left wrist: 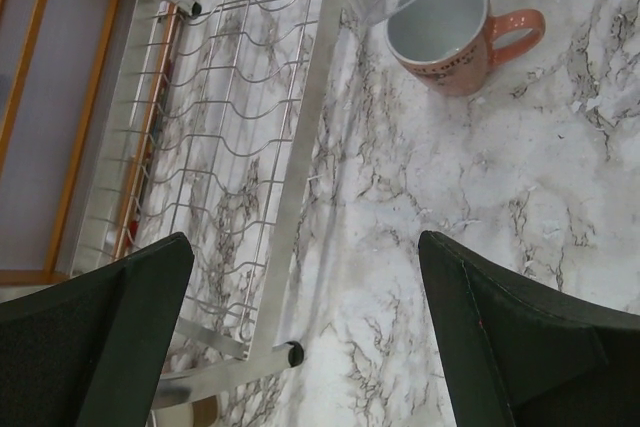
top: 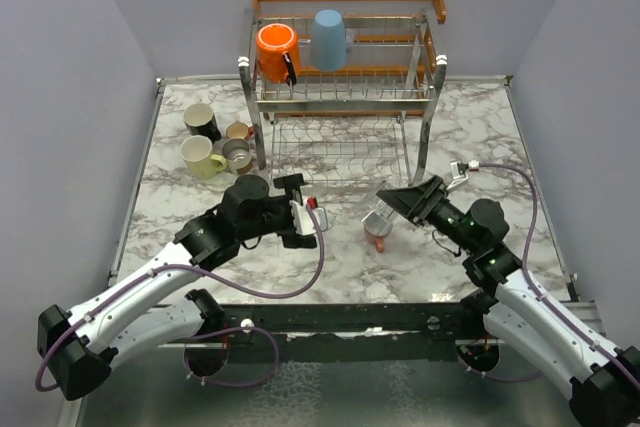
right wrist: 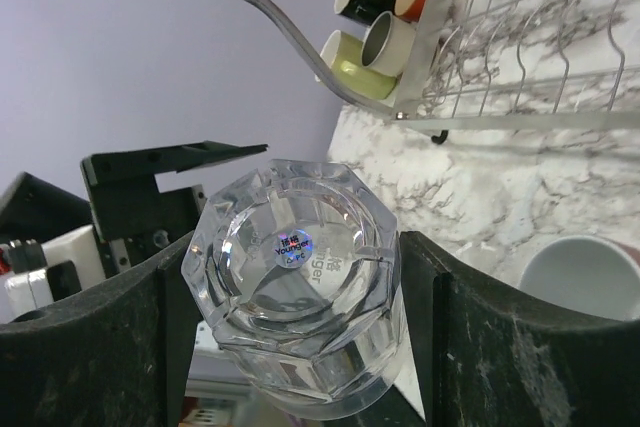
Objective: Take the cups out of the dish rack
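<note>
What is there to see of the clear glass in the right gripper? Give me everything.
The clear glass is a thick, transparent, empty tumbler. Its eight-sided faceted base faces the right wrist camera and carries a small shiny sticker at its centre. It is tipped on its side, clamped between the right gripper's two dark fingers, which press on opposite walls. It hangs well above the marble table, higher than the pink mug; they do not touch.

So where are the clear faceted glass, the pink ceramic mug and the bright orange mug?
clear faceted glass [right wrist: 295, 287]: right wrist view, its base.
pink ceramic mug [left wrist: 440, 27]: left wrist view, its white inside.
bright orange mug [top: 272, 62]: top view, its side wall.
</note>
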### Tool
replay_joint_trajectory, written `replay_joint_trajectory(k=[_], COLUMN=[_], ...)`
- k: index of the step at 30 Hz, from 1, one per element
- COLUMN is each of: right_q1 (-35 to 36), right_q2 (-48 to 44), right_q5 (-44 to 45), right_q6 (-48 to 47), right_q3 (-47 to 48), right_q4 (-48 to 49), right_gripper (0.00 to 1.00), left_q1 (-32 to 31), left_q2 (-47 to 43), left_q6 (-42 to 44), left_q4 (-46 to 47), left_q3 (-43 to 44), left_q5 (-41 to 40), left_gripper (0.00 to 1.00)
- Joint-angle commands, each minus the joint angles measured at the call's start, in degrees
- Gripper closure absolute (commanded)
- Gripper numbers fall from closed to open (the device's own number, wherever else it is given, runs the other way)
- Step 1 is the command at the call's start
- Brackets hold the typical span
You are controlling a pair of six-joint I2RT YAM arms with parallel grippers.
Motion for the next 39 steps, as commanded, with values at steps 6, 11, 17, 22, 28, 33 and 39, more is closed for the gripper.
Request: replay_joint_trajectory(k=[6,11,17,22,28,33,39], right_q1=[3.49,6.08,9.3,12.22,14.99,15.03,14.99], right_q2=[8.29,14.77,21.26,26.78,32.52,30.7,27.48], right_q5=[2.11,2.84,4.0,4.51,4.27,5.46,5.6], right_q6=[16.28,16.98,18.11,19.44,20.62,17.99,10.93], right_q3=[-4.4,-2.62,-1.38,-0.26,-0.26,-1.25,1.26], right_q4=[23.34,27.56,33.34,38.28,44.56,41.61,29.32], right_gripper=[0.72,0.72,0.72,0.72,0.73,0.61,0.25], left_q1=[0.07,0.12,0.11,0.12,0.17,0.19,0.21], left_q2=[2.08,4.06,4.62,3.84,3.13,2.22,2.2], left_q6=[-4.21,-5.44,-5.21,-4.36,-4.14,-2.91,-2.76], left_q4=[12.76,16.11,16.35,17.26,17.87,18.14,16.23], left_q3=[-1.96,-1.4,-1.87,-3.27,-3.69,-4.41,-3.56], left_q5=[6.76,8.97,9.95,9.06,8.23,4.27,1.11], left_gripper=[0.01,0.05,0.16,0.24,0.42,0.77,1.0])
